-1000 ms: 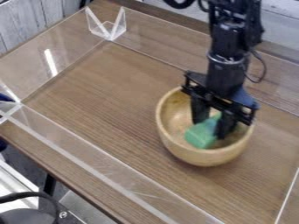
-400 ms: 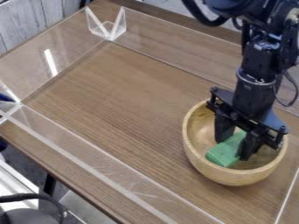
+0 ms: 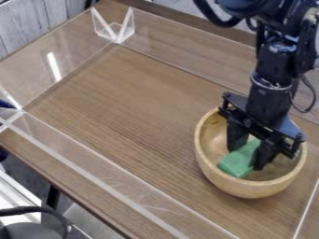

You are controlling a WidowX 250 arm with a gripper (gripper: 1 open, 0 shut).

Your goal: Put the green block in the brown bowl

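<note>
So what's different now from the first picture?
The brown bowl slid right and a little nearer the camera, with the gripper and the green block in it. The block stayed inside the bowl; the clear plastic stand stayed put.

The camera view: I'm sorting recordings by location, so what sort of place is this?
Probably a robotics lab or workshop: a black robot arm over a wooden tabletop, with a black cable at the edge.
</note>
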